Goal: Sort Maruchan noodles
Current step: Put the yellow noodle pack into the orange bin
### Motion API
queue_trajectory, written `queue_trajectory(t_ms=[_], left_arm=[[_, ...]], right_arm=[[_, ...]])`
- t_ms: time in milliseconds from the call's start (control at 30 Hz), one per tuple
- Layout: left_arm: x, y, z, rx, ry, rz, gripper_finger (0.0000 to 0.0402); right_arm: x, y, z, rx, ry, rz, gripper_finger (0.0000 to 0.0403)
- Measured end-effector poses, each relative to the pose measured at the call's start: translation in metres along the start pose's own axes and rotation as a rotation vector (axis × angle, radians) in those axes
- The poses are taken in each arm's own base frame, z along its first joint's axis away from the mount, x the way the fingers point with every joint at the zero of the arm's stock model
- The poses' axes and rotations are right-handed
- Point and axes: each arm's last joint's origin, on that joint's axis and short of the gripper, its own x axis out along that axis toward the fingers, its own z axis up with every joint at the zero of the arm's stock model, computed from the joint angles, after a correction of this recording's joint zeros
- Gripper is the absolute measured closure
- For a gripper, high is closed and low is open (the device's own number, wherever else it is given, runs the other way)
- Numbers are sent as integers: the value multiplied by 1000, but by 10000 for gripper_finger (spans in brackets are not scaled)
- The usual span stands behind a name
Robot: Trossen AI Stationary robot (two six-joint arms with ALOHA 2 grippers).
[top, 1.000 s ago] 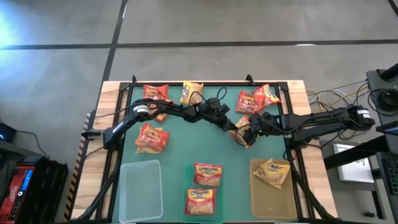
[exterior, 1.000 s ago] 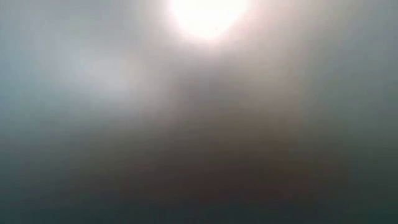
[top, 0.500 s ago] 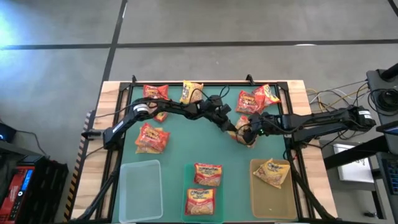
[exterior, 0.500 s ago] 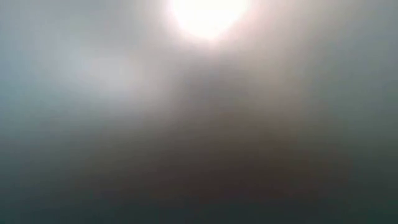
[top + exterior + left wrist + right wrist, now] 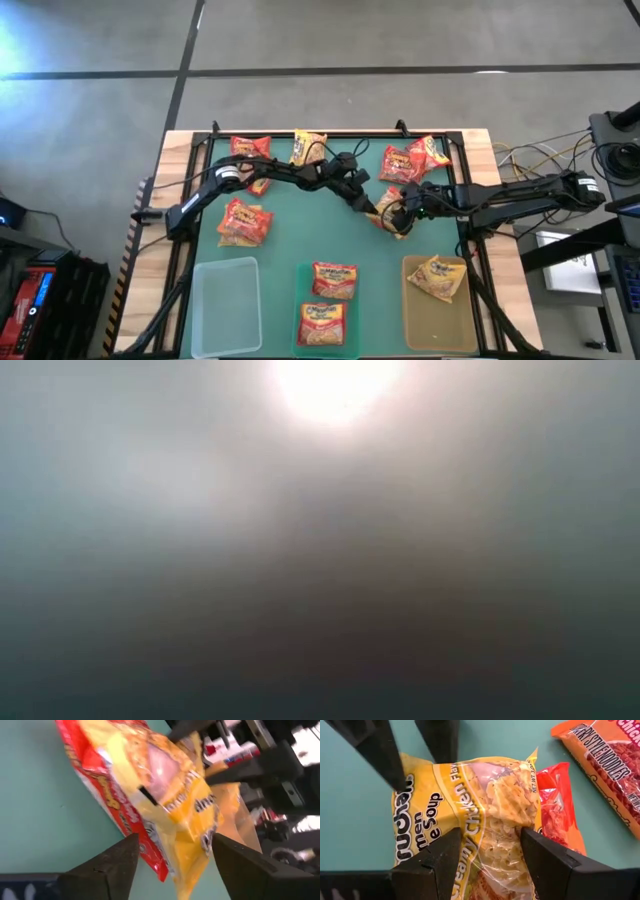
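Observation:
A yellow Maruchan noodles packet [image 5: 485, 790] lies at the green mat's middle right, on top of a red packet [image 5: 554, 805]. My right gripper [image 5: 487, 832] reaches in from the table's right and is shut on the yellow packet [image 5: 388, 218]. My left gripper [image 5: 175, 837] comes from the left and stands open. The packet's end [image 5: 187, 845] lies between its fingers, apart from both. Other red and yellow packets lie on the mat's far half. The low view shows only blur. My right gripper pinches the yellow packet's crinkled middle [image 5: 490, 845] between its two fingers, the wrapper bunched up between them. The fingers slant down from the table's right side. Whether the packet hangs clear of the red packet under it, I cannot tell.
Three shallow bins stand along the near edge. The left one [image 5: 225, 300] is clear plastic, the middle one [image 5: 301, 300] holds two red packets and the right one [image 5: 412, 320] holds a yellow packet. Loose packets lie at the far left [image 5: 250, 148], far middle [image 5: 308, 148], far right [image 5: 412, 160] and left [image 5: 243, 222].

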Motion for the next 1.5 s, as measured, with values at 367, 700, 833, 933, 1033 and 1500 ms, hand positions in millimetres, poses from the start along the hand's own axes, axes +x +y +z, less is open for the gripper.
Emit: queue_trajectory(t_ms=[367,700,833,933,1033,1500], left_arm=[[1,-7,7,-120,-99,-32,153],[11,-6,-3,-164,-66,-27,155],[12,-7,-2,-172,-65,-27,155],[12,-10,1,-151,-65,-30,155],[13,-11,3,-119,-60,-37,158],[9,-8,6,-114,-38,-21,295]], right_arm=[[0,0,0,-21,0,-4,204],[0,1,2,-53,-39,-10,204],[0,3,7,-80,-90,7,204],[0,5,9,-83,-114,14,204],[0,4,8,-85,-112,9,204],[-28,9,26,-95,-93,14,204]])
